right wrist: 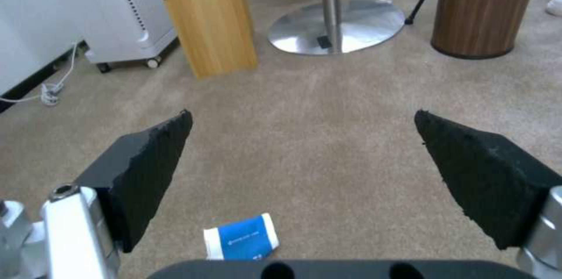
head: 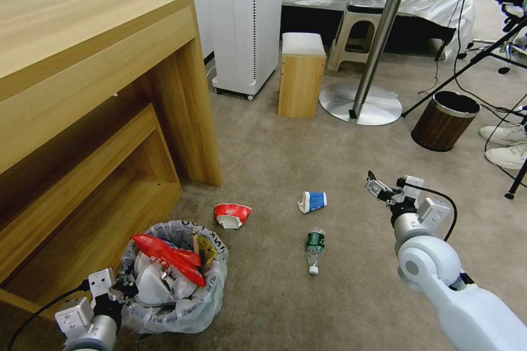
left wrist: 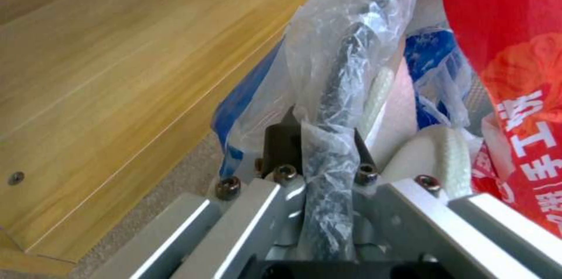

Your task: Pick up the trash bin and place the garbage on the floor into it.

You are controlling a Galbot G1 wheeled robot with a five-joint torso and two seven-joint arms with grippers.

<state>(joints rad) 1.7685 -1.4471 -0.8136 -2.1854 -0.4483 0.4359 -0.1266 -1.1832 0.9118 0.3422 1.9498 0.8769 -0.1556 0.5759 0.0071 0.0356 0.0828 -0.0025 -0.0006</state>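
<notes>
On the floor (head: 274, 164), left gripper (left wrist: 319, 138) jaws pinch the litter-filled trash bin (head: 211, 285); right gripper (right wrist: 301, 138) jaws spread.

Bright, even indoor light falls from above; shadows on the floor (head: 285, 153) are soft and faint. The head view bows straight lines toward its edges. Both wrist views are soft, the nearest parts blurred.
</notes>
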